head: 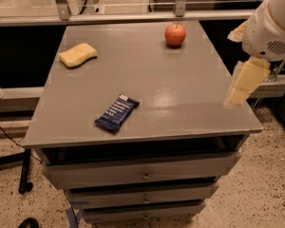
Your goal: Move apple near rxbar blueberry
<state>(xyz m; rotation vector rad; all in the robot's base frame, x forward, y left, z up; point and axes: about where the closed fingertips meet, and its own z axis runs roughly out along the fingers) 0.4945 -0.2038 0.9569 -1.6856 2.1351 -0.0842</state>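
The gripper [241, 89] hangs at the frame's right edge, fully open. The apple [175, 34] sits upper centre on the desk [180, 80], well apart from the rxbar blueberry [117, 112]. Being round, it could roll off the desk's far edge if nudged.

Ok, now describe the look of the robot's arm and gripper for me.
The gripper, at the right edge of the table, is pale cream-yellow and blocky, narrowing toward its lower end. Above it sits a rounded white housing with a small slotted vent. No cables or markings show.

One apple [175, 34], rxbar blueberry [117, 113], sponge [77, 55]; apparently one end effector [238, 93] at right.
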